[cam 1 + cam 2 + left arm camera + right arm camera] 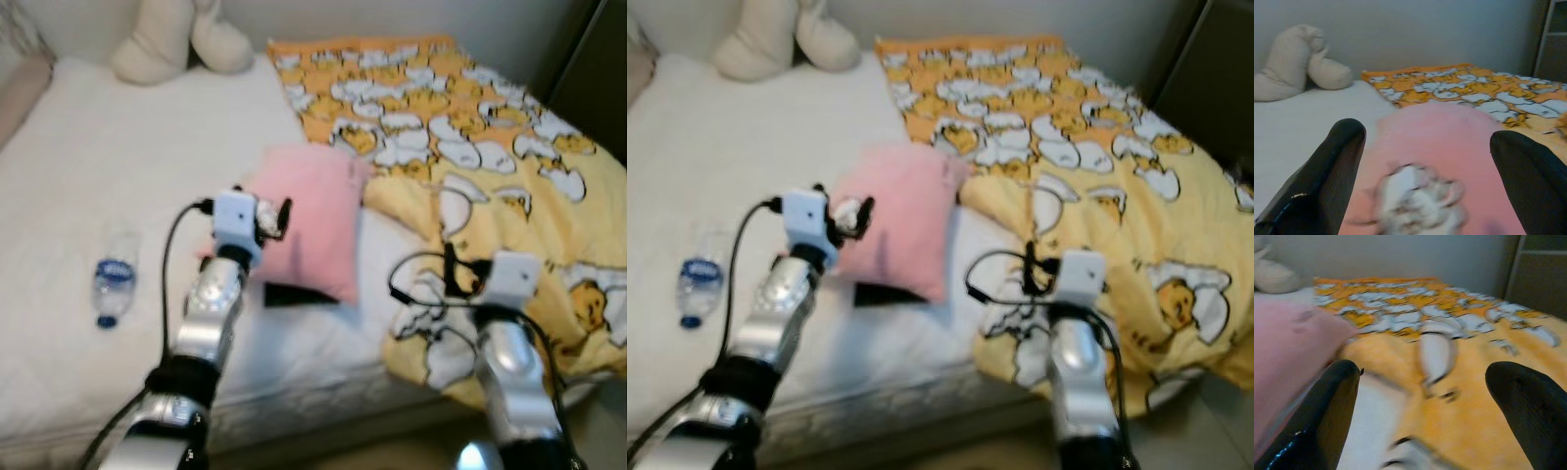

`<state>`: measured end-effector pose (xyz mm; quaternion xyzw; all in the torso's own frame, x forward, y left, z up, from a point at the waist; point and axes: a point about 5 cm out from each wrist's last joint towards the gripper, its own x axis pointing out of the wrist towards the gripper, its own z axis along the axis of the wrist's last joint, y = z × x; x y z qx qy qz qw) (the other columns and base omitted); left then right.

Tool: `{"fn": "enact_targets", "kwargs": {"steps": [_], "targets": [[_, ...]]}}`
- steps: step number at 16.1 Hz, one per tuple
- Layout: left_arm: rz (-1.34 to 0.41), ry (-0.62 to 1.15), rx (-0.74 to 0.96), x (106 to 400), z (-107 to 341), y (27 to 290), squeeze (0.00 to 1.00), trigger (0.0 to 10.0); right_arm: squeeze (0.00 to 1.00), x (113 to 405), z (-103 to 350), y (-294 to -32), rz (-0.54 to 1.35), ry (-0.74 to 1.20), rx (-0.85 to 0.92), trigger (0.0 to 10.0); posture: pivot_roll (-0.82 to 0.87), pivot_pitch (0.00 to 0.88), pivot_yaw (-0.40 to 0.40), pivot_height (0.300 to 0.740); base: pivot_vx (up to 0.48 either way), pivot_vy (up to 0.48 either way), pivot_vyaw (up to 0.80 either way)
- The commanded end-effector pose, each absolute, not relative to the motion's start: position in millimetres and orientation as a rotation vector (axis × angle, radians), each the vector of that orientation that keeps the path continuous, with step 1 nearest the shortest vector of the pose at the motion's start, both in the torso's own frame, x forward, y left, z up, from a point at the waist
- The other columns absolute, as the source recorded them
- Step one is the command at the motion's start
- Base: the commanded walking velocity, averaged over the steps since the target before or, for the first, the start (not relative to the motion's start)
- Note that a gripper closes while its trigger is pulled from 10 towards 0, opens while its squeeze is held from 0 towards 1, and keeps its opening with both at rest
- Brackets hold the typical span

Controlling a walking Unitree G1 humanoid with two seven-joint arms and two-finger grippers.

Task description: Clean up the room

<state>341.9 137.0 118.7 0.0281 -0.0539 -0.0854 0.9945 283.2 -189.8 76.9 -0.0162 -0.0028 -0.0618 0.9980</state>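
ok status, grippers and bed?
Left gripper open, at pink pillow. Right gripper open, empty, over yellow blanket. Water bottle loose on bed.

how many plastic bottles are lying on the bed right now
1. The plastic bottle lies on the white bed, on the robot's left, apart from the pink pillow. Others may be hidden.

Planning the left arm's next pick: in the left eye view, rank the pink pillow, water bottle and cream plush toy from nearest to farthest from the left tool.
1. Pink pillow: right at the left tool, mid-bed.
2. Water bottle: on the white sheet, to the tool's left.
3. Cream plush toy: far off at the head of the bed.
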Motion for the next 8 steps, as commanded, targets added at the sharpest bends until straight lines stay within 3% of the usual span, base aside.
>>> {"fn": "enact_targets", "kwargs": {"steps": [1, 6, 8], "targets": [[-0.166, -0.113, 0.059, 342.1, 120.4, 137.9, 0.0, 10.0, 0.0, 290.6, 80.6, -191.0, -0.117, -0.025, -0.034, 10.0, -0.14, 0.0, 0.009, 0.74, 0.0, 0.0, 0.0], [-0.177, -0.124, 0.075, 337.6, 124.6, 143.0, 0.0, 10.0, 0.0, 325.7, 77.5, -168.6, 0.026, 0.074, 0.139, 10.0, -0.08, 0.0, 0.036, 0.74, 0.0, 0.0, 0.0], [-0.138, -0.158, 0.121, 327.4, 135.0, 162.0, 0.0, 10.0, 0.0, 333.2, 67.0, -137.3, 0.208, 0.174, 0.188, 10.0, 0.0, 0.02, 0.031, 0.74, 0.0, 0.0, 0.0]]}}
